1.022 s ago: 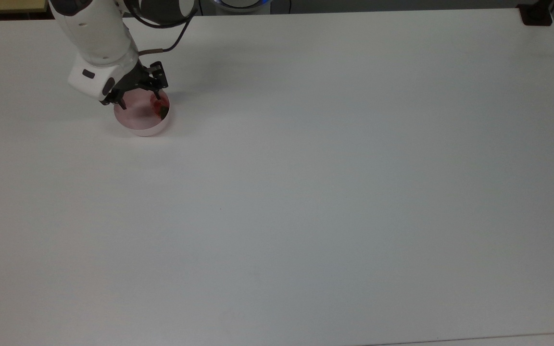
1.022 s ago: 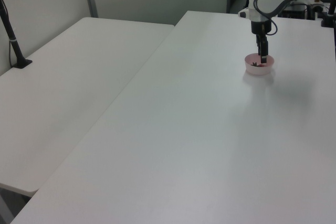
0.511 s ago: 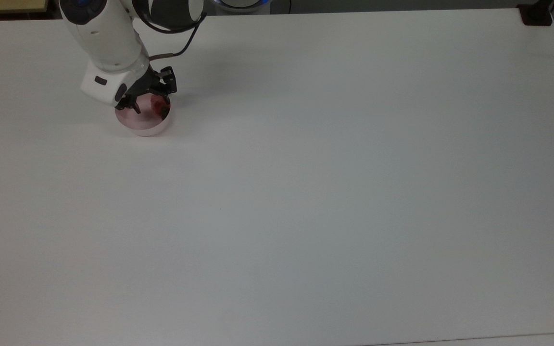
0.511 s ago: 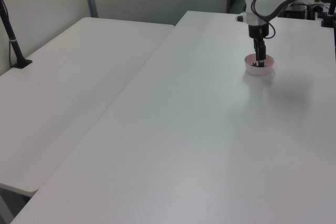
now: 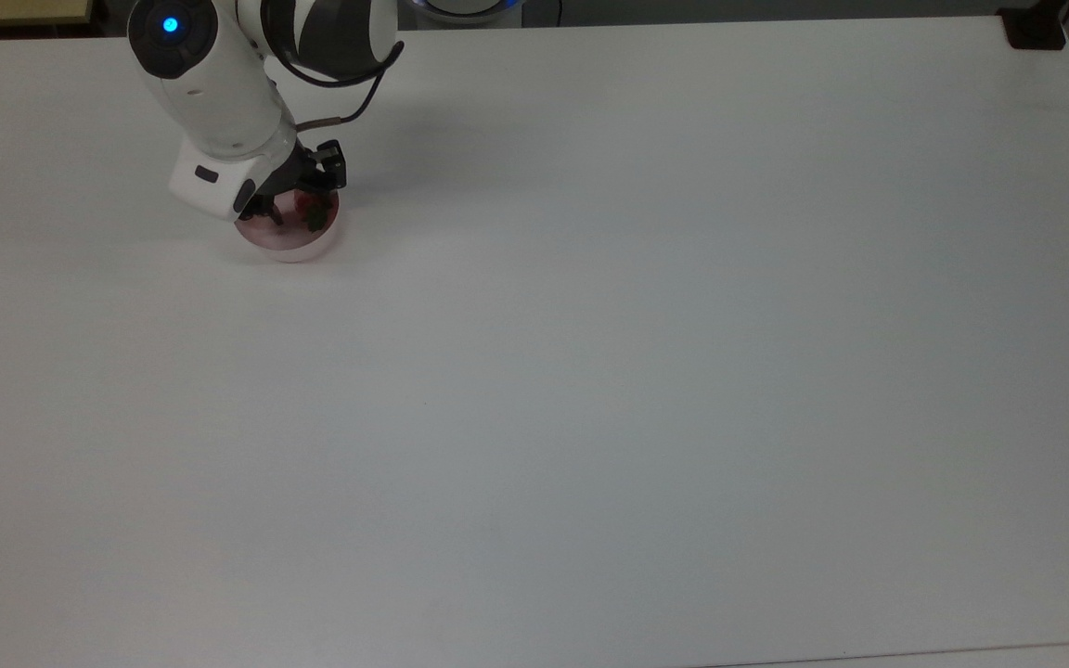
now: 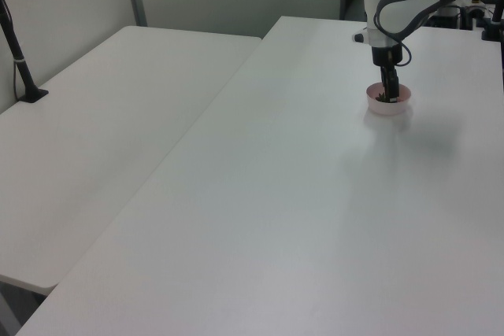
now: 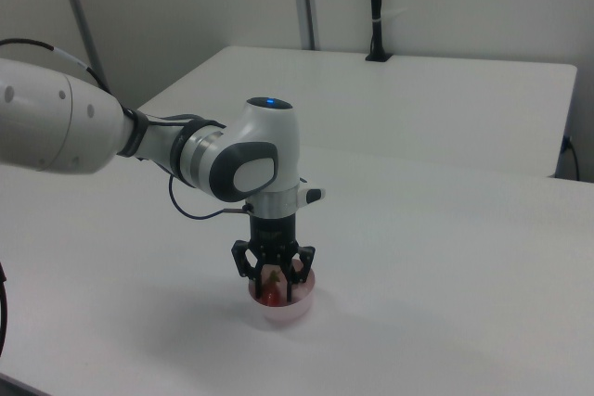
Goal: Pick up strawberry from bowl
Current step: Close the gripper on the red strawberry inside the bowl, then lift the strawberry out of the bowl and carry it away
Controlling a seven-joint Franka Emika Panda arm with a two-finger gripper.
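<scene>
Strawberry [image 7: 271, 290] in bowl [image 7: 295, 308], pincer [image 7: 275, 287] astride

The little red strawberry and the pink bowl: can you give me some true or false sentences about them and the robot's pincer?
1. The small glossy red strawberry lies inside the round pale pink plastic bowl. True.
2. The pincer reaches down into the bowl, one finger on each side of the strawberry. True.
3. The bowl sits in the middle of the white table in the top view. False: it sits near the top view's upper left corner.
4. The pincer hangs high above the bowl. False: its fingers are down at the rim.
5. A blue light glows on the white robot arm. True.
</scene>
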